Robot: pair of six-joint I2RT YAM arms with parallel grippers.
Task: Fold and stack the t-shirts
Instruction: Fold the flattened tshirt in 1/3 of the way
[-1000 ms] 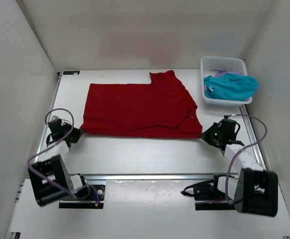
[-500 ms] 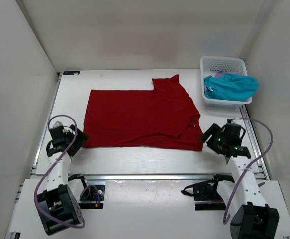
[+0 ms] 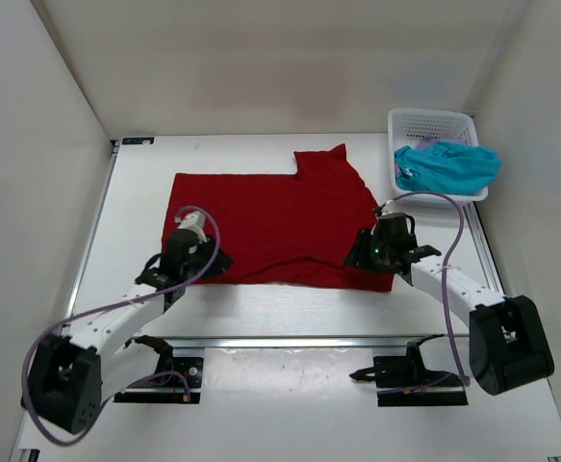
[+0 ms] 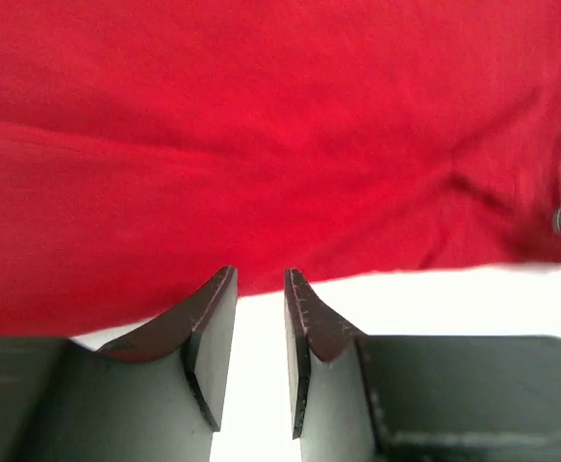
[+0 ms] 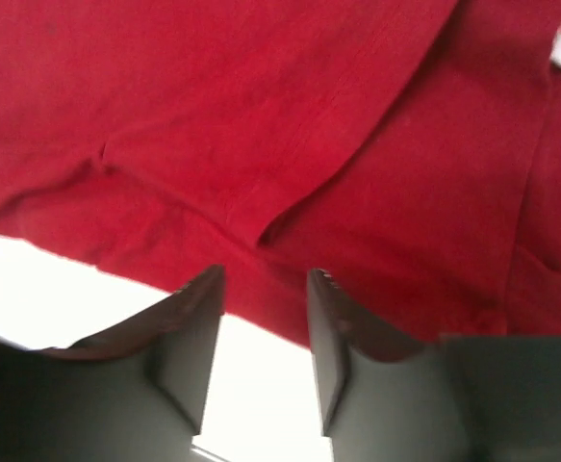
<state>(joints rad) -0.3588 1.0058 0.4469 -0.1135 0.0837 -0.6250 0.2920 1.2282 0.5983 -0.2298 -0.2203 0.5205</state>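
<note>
**both grippers off the corners, now at the red shirt's near edge**

a second ago the left gripper [image 3: 206, 260] pinched the red t-shirt's [image 3: 270, 223] near-left corner. it has since let go and slid inward. its jaws stand slightly apart over the near hem with nothing between them, and bare table [image 3: 261, 310] shows in the gap. the shirt lies flat mid-table, tugged a little nearer and squarer. its long axis runs left to right, hem toward the left edge, collar toward the right, one sleeve poking toward the far edge. the right gripper [image 3: 361, 254] has likewise quit the near-right corner. its jaws are parted and empty, just over the near edge. spreading looks finished, so a fold grasp likely comes next. at the far-right corner, the teal t-shirt [image 3: 450, 166] waits in the white basket [image 3: 432, 116].
</note>
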